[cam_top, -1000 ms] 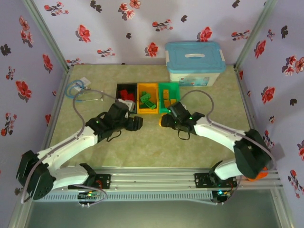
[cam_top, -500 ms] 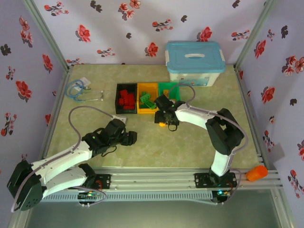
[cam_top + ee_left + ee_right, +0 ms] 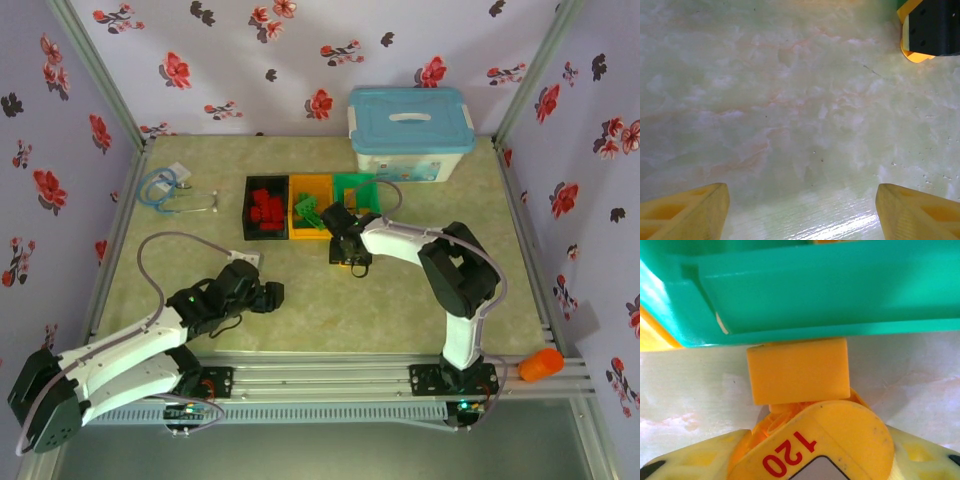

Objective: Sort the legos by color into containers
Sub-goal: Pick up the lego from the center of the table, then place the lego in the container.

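Top view: three containers sit in a row at about 12 o'clock from table centre. The black bin [image 3: 249, 208] holds red legos [image 3: 266, 207], and the orange-yellow bin [image 3: 311, 183] next to it holds green legos [image 3: 308, 211]. The green bin [image 3: 350, 184] is at the 3 o'clock end of the row, partly covered by the right arm. A white box with blue lid [image 3: 410, 130] stands at 1 o'clock and a blue cable loop [image 3: 160, 187] lies at 10 o'clock.

The right gripper [image 3: 346, 254] is low over the table at the near edge of the bins, around the seam between orange-yellow and green. Right wrist view: a yellow lego [image 3: 798, 370] lies on the table just beside the green bin's [image 3: 840, 290] outer wall, possibly touching it. A separate yellow object marked "120", between the gripper's fingers, sits directly at the brick's 6 o'clock. I can't tell whether the jaws are shut on this object or only near it.

The left gripper [image 3: 272, 296] is at about 7 o'clock from table centre, well apart from the bins. Left wrist view: its two yellow fingers [image 3: 686, 210] stand wide apart, open, with nothing but bare table [image 3: 790, 100] between them. A black-and-yellow part [image 3: 929, 29] shows at 1 o'clock; can't tell what it is.
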Robot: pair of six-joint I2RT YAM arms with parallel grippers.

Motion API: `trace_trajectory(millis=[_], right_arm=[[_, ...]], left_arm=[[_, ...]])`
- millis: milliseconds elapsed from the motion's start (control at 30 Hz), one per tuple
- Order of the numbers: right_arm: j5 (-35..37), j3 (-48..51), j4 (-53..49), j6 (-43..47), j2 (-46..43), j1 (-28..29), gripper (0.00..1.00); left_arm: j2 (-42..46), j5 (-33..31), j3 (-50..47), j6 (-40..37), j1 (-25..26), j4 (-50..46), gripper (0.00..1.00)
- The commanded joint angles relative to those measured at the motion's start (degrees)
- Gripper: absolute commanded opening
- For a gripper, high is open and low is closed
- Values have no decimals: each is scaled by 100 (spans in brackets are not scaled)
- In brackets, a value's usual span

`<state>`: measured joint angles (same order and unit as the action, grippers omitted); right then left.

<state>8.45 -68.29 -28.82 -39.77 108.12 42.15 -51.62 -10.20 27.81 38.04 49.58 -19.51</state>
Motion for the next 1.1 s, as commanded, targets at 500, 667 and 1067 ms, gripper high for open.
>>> trace_trajectory(millis=[500,667,1067], right_arm=[[494,-38,-546,144,-1609,520,41],[685,-640,-961,389,-1439,387,42],[276,-1970,-1378,1031,-473,-640,45]], left_arm=[[-380,-184,-131,148,265,296,76],[-338,-218,-223,316,426,364,75],[-194,-417,-224,417,687,219,74]])
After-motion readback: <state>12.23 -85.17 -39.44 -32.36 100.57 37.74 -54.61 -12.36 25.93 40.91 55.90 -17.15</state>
